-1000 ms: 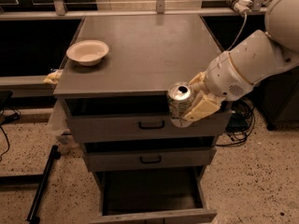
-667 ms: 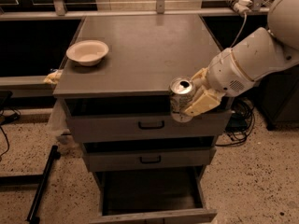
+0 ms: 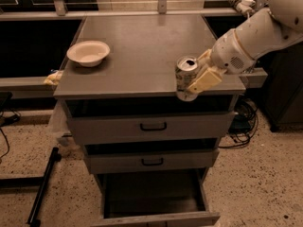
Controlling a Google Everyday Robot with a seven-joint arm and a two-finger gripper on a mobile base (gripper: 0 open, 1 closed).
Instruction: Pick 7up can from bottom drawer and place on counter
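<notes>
My hand (image 3: 196, 82) clamped on 7up can (image 3: 184, 74), upright at tabletop (image 3: 137, 41) front edge, right side; can base overlaps edge. Below, bottom drawer (image 3: 156, 217) open. Left on tabletop, cream bowl (image 3: 88, 52).

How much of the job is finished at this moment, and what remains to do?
Done: the 7up can is out of the bottom drawer, which stands open and shows nothing inside. In hand: the hand is shut on the can and holds it upright at the front edge of the counter. Left: move the can over the counter, set it down and release it.
</notes>
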